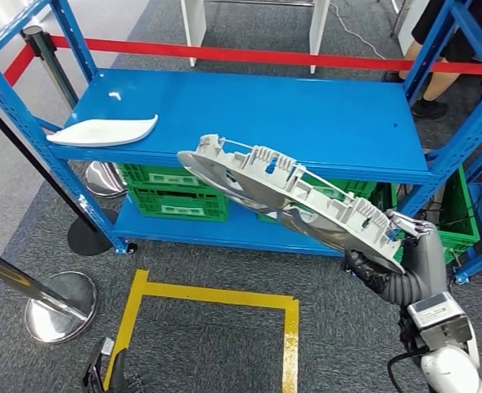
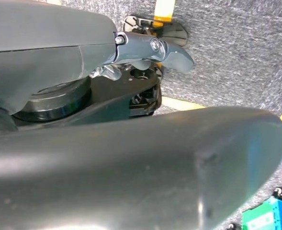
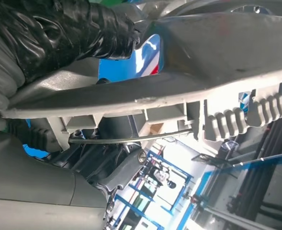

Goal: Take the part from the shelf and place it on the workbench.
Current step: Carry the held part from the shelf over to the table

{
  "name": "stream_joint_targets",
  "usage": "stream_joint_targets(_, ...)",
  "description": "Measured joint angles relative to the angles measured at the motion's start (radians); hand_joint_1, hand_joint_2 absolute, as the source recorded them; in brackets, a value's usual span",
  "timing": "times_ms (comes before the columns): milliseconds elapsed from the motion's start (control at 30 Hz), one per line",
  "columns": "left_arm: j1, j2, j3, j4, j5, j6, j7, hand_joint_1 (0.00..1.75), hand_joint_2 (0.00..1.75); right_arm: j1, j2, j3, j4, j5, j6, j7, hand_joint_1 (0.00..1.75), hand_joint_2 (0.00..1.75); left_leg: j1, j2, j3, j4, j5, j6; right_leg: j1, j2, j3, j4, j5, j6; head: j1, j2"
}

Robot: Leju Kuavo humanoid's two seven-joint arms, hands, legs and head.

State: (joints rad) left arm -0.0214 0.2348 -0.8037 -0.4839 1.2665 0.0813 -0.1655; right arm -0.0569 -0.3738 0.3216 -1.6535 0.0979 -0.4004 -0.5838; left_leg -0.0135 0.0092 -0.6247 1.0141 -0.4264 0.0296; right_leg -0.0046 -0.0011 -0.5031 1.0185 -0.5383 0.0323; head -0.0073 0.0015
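Your right hand (image 1: 405,246) was grasping the long grey part (image 1: 287,192) by its near end, holding it in the air in front of the blue shelf (image 1: 349,123), tilted so the far end rose toward the shelf's top board without touching it. In the right wrist view the dark fingers (image 3: 78,28) wrapped over the part's edge (image 3: 168,91). A second white part (image 1: 102,131) lay at the shelf's left end. Green crates (image 1: 170,196) sat on the lower board. Your left hand (image 2: 153,50) hung above the grey floor; I cannot tell whether it was released or clenched.
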Motion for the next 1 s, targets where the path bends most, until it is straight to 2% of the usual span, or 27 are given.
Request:
stream_joint_targets(33, 0.001, 0.001, -0.001, -0.001, 0.0, 0.0, 0.0, 0.0, 0.0, 0.001, 0.0, 0.0, -0.003, 0.0, -0.001, 0.0, 1.75, 1.75, 0.001, 0.0, -0.005, 0.0, 0.009, -0.005, 0.003, 0.0, 0.009, -0.017, -0.003, -0.003, 0.0, 0.0)
stream_joint_targets(100, 0.003, 0.003, -0.006, -0.002, 0.0, 0.0, 0.001, 0.0, 0.0, 0.003, 0.0, -0.001, -0.005, 0.0, -0.003, 0.0, 1.75, 1.75, 0.002, -0.002, -0.011, -0.002, 0.016, -0.015, 0.001, -0.001, 0.001, -0.028, 0.013, -0.015, 0.0, 0.0)
stream_joint_targets(133, 0.005, 0.004, -0.008, -0.003, 0.001, 0.0, 0.001, 0.0, 0.0, 0.003, 0.0, -0.001, -0.006, 0.0, -0.003, 0.001, 1.75, 1.75, 0.002, -0.004, -0.018, 0.011, -0.002, -0.021, -0.001, -0.003, -0.005, -0.032, 0.023, -0.024, -0.002, 0.0)
stream_joint_targets(167, 0.006, 0.006, -0.011, -0.005, 0.001, 0.001, 0.001, 0.0, 0.0, 0.002, 0.0, -0.001, -0.006, 0.0, -0.003, 0.001, 1.75, 1.75, 0.004, -0.005, -0.029, 0.043, -0.037, -0.028, -0.005, -0.005, -0.013, -0.035, 0.033, -0.032, -0.004, 0.0)
stream_joint_targets(233, 0.006, 0.007, -0.014, -0.008, 0.002, 0.002, 0.001, 0.0, 0.0, 0.0, 0.0, -0.001, -0.007, 0.0, -0.004, 0.002, 1.75, 1.75, 0.013, -0.007, -0.061, 0.163, -0.131, -0.042, -0.007, -0.006, -0.032, -0.033, 0.049, -0.04, -0.008, 0.0)
stream_joint_targets(267, 0.005, 0.006, -0.015, -0.01, 0.002, 0.002, 0.001, 0.0, 0.0, 0.0, 0.0, -0.001, -0.007, 0.0, -0.004, 0.003, 1.75, 1.75, 0.018, -0.007, -0.072, 0.225, -0.163, -0.047, -0.007, -0.007, -0.044, -0.029, 0.056, -0.041, -0.008, 0.0)
stream_joint_targets(300, 0.005, 0.006, -0.016, -0.011, 0.002, 0.002, 0.002, 0.0, 0.0, 0.0, 0.0, -0.001, -0.006, 0.0, -0.004, 0.003, 1.75, 1.75, 0.023, -0.007, -0.074, 0.267, -0.173, -0.052, -0.008, -0.007, -0.056, -0.025, 0.061, -0.04, -0.008, 0.0)
stream_joint_targets(333, 0.004, 0.006, -0.018, -0.012, 0.002, 0.002, 0.002, 0.0, 0.0, -0.001, 0.0, -0.001, -0.006, 0.0, -0.004, 0.003, 1.75, 1.75, 0.028, -0.007, -0.061, 0.275, -0.164, -0.056, -0.01, -0.007, -0.069, -0.019, 0.066, -0.037, -0.008, 0.0)
stream_joint_targets(367, 0.002, 0.007, -0.019, -0.013, 0.002, 0.002, 0.003, 0.0, 0.0, -0.002, 0.0, -0.001, -0.006, 0.0, -0.004, 0.003, 1.75, 1.75, 0.032, -0.007, -0.032, 0.246, -0.14, -0.06, -0.013, -0.006, -0.081, -0.011, 0.07, -0.034, -0.008, 0.0)
stream_joint_targets(400, -0.001, 0.008, -0.02, -0.014, 0.002, 0.002, 0.003, 0.0, 0.0, -0.005, 0.0, -0.001, -0.006, -0.001, -0.004, 0.002, 1.75, 1.75, 0.036, -0.007, 0.01, 0.187, -0.112, -0.064, -0.015, -0.006, -0.093, -0.003, 0.074, -0.03, -0.009, 0.0)
stream_joint_targets(467, -0.009, 0.01, -0.021, -0.016, 0.002, 0.002, 0.004, 0.0, 0.0, -0.01, 0.0, -0.002, -0.005, -0.005, -0.004, -0.001, 1.75, 1.75, 0.036, -0.012, 0.088, 0.061, -0.091, -0.065, -0.018, -0.005, -0.112, 0.01, 0.082, -0.018, -0.009, 0.0)
stream_joint_targets(500, -0.013, 0.01, -0.021, -0.016, 0.002, 0.002, 0.004, 0.0, 0.0, -0.012, 0.0, -0.003, -0.004, -0.006, -0.004, -0.003, 1.75, 1.75, 0.034, -0.014, 0.107, 0.023, -0.093, -0.061, -0.019, -0.005, -0.119, 0.012, 0.089, -0.01, -0.01, 0.0)
stream_joint_targets(533, -0.015, 0.011, -0.021, -0.016, 0.002, 0.002, 0.004, 0.0, 0.0, -0.013, 0.0, -0.004, -0.003, -0.007, -0.004, -0.004, 1.75, 1.75, 0.03, -0.017, 0.111, 0.007, -0.098, -0.055, -0.02, -0.005, -0.125, 0.011, 0.097, -0.002, -0.01, 0.0)
stream_joint_targets(600, -0.018, 0.013, -0.022, -0.016, 0.002, 0.003, 0.004, 0.0, 0.0, -0.014, 0.0, -0.006, 0.001, -0.009, -0.004, -0.007, 1.75, 1.75, 0.028, -0.016, 0.1, -0.005, -0.088, -0.036, -0.023, -0.004, -0.134, 0.007, 0.109, 0.015, -0.01, 0.0)
stream_joint_targets(633, -0.019, 0.013, -0.022, -0.016, 0.002, 0.003, 0.004, 0.0, 0.0, -0.013, 0.0, -0.008, 0.004, -0.009, -0.004, -0.007, 1.75, 1.75, 0.028, -0.014, 0.093, -0.009, -0.08, -0.025, -0.024, -0.003, -0.143, 0.014, 0.095, 0.02, -0.009, 0.0)
stream_joint_targets(667, -0.02, 0.013, -0.022, -0.016, 0.002, 0.003, 0.004, 0.0, 0.0, -0.013, 0.0, -0.009, 0.007, -0.01, -0.004, -0.007, 1.75, 1.75, 0.028, -0.012, 0.084, -0.013, -0.07, -0.014, -0.024, -0.002, -0.154, 0.039, 0.063, 0.023, -0.008, 0.0)
stream_joint_targets(733, -0.021, 0.013, -0.022, -0.016, 0.003, 0.003, 0.004, 0.0, 0.0, -0.013, 0.0, -0.01, 0.012, -0.011, -0.004, -0.007, 1.75, 1.75, 0.024, -0.01, 0.06, -0.013, -0.049, 0.002, -0.023, -0.002, -0.182, 0.143, -0.035, 0.024, -0.004, 0.0)
stream_joint_targets(767, -0.021, 0.012, -0.022, -0.016, 0.003, 0.003, 0.004, 0.0, 0.0, -0.013, 0.0, -0.011, 0.014, -0.012, -0.004, -0.007, 1.75, 1.75, 0.02, -0.01, 0.047, -0.012, -0.039, 0.006, -0.022, -0.002, -0.191, 0.208, -0.072, 0.023, -0.004, 0.0)
stream_joint_targets(800, -0.021, 0.012, -0.022, -0.016, 0.003, 0.003, 0.004, 0.0, 0.0, -0.013, 0.0, -0.012, 0.017, -0.013, -0.005, -0.007, 1.75, 1.75, 0.015, -0.009, 0.032, -0.011, -0.028, 0.008, -0.02, -0.002, -0.194, 0.259, -0.087, 0.022, -0.003, 0.0)
stream_joint_targets(833, -0.021, 0.012, -0.022, -0.016, 0.003, 0.003, 0.004, 0.0, 0.0, -0.013, 0.0, -0.012, 0.019, -0.013, -0.005, -0.007, 1.75, 1.75, 0.011, -0.009, 0.017, -0.008, -0.018, 0.01, -0.017, -0.002, -0.184, 0.286, -0.079, 0.019, -0.003, 0.0)
stream_joint_targets(867, -0.021, 0.012, -0.022, -0.016, 0.003, 0.003, 0.004, 0.0, 0.0, -0.012, 0.0, -0.013, 0.02, -0.013, -0.005, -0.007, 1.75, 1.75, 0.007, -0.008, 0.002, -0.006, -0.008, 0.01, -0.014, -0.002, -0.16, 0.277, -0.051, 0.014, -0.003, 0.0)
stream_joint_targets(900, -0.021, 0.012, -0.022, -0.016, 0.004, 0.003, 0.004, 0.0, 0.0, -0.012, 0.0, -0.015, 0.021, -0.013, -0.005, -0.007, 1.75, 1.75, 0.004, -0.008, -0.012, -0.003, 0.002, 0.01, -0.009, -0.002, -0.119, 0.235, -0.021, 0.007, -0.003, 0.0)
stream_joint_targets(933, -0.021, 0.011, -0.022, -0.016, 0.004, 0.003, 0.004, 0.0, 0.0, -0.013, -0.001, -0.016, 0.021, -0.013, -0.006, -0.007, 1.75, 1.75, 0.002, -0.009, -0.025, 0.0, 0.012, 0.009, -0.004, -0.002, -0.066, 0.165, -0.009, -0.002, -0.004, 0.0)
stream_joint_targets(967, -0.021, 0.01, -0.023, -0.016, 0.004, 0.003, 0.004, 0.0, 0.0, -0.013, -0.001, -0.019, 0.021, -0.013, -0.006, -0.008, 1.75, 1.75, -0.001, -0.009, -0.035, 0.003, 0.022, 0.007, 0.0, -0.002, -0.009, 0.084, -0.012, -0.009, -0.004, 0.0)
stream_joint_targets(1000, -0.02, 0.009, -0.023, -0.016, 0.005, 0.003, 0.004, 0.0, 0.0, -0.013, -0.001, -0.022, 0.02, -0.013, -0.007, -0.008, 1.75, 1.75, -0.002, -0.009, -0.041, 0.003, 0.033, 0.004, 0.004, -0.002, 0.033, 0.019, -0.024, -0.015, -0.005, 0.0)
